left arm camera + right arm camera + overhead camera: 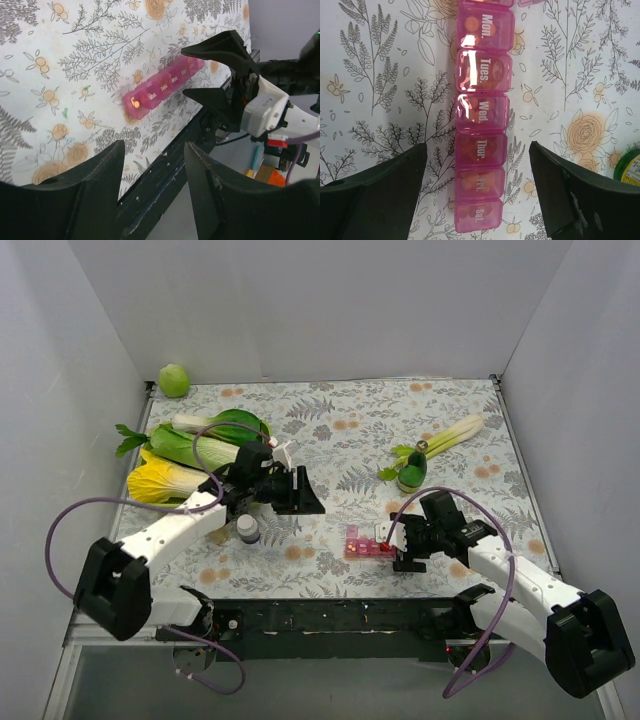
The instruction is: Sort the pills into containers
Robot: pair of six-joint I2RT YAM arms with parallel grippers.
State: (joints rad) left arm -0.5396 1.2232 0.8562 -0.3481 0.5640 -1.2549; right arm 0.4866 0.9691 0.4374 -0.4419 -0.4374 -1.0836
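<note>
Right claw spread empty over the pink pill organizer; left claw likewise released; lids look shut on orange pills; sorting seems done, next grasp the organizer.

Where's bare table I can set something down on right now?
Bare cloth at the back middle, between the leafy vegetables and the spring onions. A smaller patch in front, between the small bottle and the pill box. Crowded: the left side, and around the pill box where the right gripper hovers.
</note>
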